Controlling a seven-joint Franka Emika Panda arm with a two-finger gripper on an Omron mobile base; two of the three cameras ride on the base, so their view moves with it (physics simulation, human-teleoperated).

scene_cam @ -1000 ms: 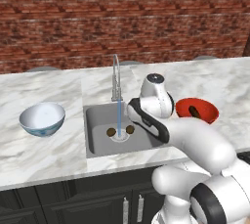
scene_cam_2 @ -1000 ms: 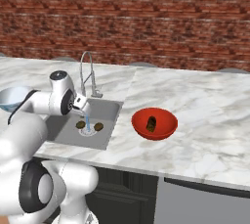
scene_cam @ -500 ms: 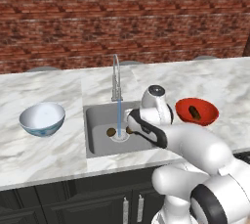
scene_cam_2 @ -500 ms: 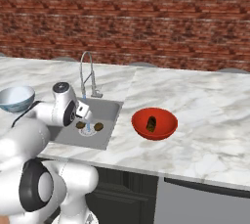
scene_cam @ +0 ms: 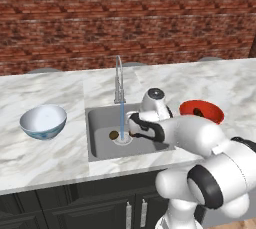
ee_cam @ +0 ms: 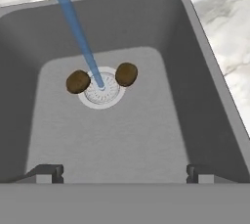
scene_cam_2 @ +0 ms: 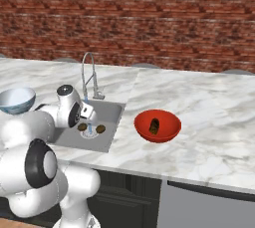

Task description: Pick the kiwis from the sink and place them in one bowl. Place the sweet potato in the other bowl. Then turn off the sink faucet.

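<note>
Grey sink [ee_cam: 205, 96]: claw [ee_cam: 124, 171] wide, empty; arm hides one kiwi [scene_cam: 114, 135].

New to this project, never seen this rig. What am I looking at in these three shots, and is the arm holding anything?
It's a rendered kitchen with a white robot arm on a driving base. Two shots come from cameras on the base, behind the arm to its left and right; the third looks along the gripper, whose two dark tips stand far apart at the bottom, so it is open and holds nothing.

The hand is over the sink, looking down into it. Two kiwis lie on the basin floor, either side of the drain, and the faucet is running: a blue stream lands on the drain.

On the counter, a white bowl sits left of the sink, with nothing visible in it. A red bowl sits to the right, with the sweet potato already in it.
</note>
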